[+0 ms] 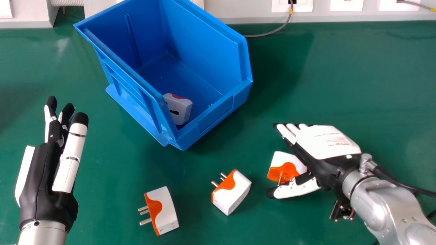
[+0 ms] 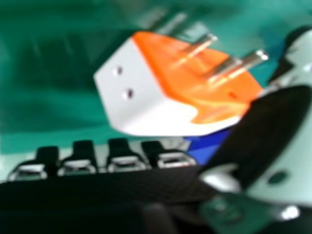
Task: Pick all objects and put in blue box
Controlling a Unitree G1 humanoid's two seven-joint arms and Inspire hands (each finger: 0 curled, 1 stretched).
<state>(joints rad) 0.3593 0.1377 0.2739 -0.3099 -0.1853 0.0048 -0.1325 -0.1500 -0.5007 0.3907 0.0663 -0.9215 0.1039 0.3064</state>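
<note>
Head view: the green desk (image 1: pixel 357 78) carries the blue box (image 1: pixel 221 112), set toward the far side. The left robot hand (image 1: pixel 41 177), at the view's left, is open and empty, fingers straight. The right robot hand (image 1: pixel 323 143) is also open, fingers extended, with a white-and-orange adapter (image 1: pixel 281 159) between fingers and thumb; I cannot tell whether it is gripped. Two similar adapters (image 1: pixel 235 197) lie between the hands; a grey-and-red adapter (image 1: pixel 180 110) is inside the box.

Right hand (image 1: pixel 325 139) to blue box (image 1: pixel 218 112); open gap
</note>
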